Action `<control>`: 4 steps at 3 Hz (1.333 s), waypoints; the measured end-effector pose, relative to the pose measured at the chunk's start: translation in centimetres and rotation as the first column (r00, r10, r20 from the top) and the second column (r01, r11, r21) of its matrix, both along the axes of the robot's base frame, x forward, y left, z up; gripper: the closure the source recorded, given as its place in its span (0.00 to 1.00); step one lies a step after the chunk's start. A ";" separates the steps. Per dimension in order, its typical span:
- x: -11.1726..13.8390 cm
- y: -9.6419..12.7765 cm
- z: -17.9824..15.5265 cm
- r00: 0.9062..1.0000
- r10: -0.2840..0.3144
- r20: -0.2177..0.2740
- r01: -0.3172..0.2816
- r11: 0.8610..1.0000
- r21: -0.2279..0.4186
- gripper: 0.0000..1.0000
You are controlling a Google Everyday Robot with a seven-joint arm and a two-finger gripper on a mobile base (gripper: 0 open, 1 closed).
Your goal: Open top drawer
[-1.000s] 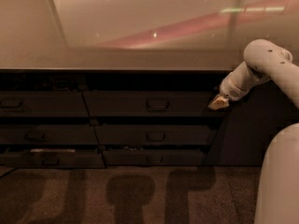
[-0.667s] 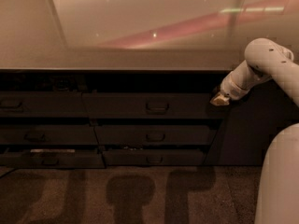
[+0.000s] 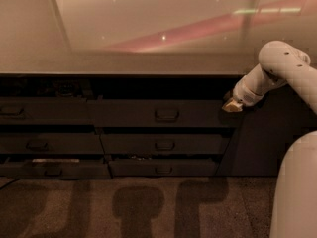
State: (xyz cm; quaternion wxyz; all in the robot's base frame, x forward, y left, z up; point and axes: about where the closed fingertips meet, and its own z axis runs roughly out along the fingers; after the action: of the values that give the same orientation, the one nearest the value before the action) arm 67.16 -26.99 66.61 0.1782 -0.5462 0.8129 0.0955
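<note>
My hand (image 3: 232,105), grip state I cannot tell, sits at the right end of the top drawer (image 3: 124,114), whose pull handle (image 3: 167,115) lies leftward along the front

The top drawer (image 3: 124,114) is the widest dark grey front in the right-hand stack, sitting just beneath the counter edge (image 3: 148,69). It runs level, with a rounded-rectangle pull handle (image 3: 167,115) at its middle. Its front spreads wider on both sides than the narrower drawer fronts (image 3: 133,144) under it, but it stands flush with them, still shut. A dark band lies between its upper edge and the counter; what is inside cannot be made out. The gripper (image 3: 232,106) is at the front's right end, at its upper corner.
</note>
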 end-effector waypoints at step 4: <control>-3.3 -0.7 0.9 0.994 0.068 0.088 -0.069 0.998 0.005 1.00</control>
State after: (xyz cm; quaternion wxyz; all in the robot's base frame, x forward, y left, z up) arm 63.81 -27.65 67.56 0.2125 -0.5767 0.7847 0.0805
